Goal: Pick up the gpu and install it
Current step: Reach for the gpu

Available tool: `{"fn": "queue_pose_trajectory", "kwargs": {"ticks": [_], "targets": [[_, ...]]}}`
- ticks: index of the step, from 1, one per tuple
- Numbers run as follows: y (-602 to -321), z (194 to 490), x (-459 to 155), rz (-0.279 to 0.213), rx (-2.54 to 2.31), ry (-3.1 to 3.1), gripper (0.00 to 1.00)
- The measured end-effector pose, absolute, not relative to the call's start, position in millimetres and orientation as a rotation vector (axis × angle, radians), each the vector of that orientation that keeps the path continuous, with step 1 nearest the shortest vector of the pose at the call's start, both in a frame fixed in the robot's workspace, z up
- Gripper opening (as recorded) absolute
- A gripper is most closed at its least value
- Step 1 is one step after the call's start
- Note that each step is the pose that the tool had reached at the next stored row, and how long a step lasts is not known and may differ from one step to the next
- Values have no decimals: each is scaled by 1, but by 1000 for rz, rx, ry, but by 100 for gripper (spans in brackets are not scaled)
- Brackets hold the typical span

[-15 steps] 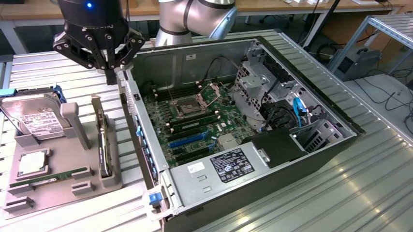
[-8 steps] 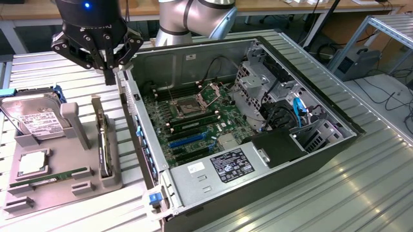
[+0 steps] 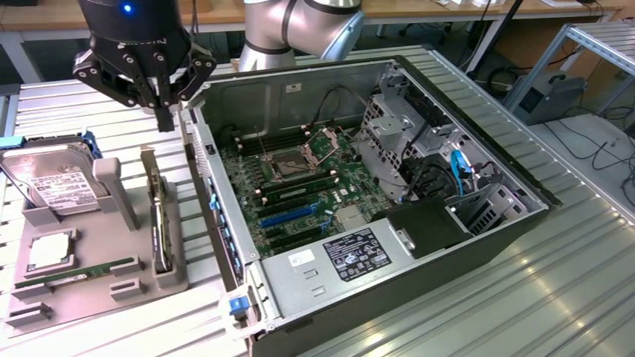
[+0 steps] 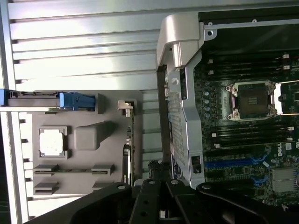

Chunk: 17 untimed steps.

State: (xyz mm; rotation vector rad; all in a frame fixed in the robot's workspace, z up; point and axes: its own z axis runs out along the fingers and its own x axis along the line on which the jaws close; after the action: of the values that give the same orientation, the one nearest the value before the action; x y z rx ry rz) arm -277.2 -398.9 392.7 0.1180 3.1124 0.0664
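Gripper point(image 3: 165, 119) shut, empty, gpu point(image 3: 155, 216) upright at its six o'clock — a clean grasp needs jaws squared across that thin edge.

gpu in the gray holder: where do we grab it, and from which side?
Pinch the gpu across its thickness at the top long edge, coming straight down. It stands on edge in the gray holder, bottom edge sunk in the slot, so the top is the free part. The computer case wall sits close beside it, so a sideways approach looks cramped.
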Motion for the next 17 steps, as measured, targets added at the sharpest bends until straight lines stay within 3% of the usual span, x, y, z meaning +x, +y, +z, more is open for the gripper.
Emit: {"fn": "queue_pose_trajectory", "kwargs": {"ticks": [17], "targets": [[-399,393,-288,67,118,3112,11]]}}
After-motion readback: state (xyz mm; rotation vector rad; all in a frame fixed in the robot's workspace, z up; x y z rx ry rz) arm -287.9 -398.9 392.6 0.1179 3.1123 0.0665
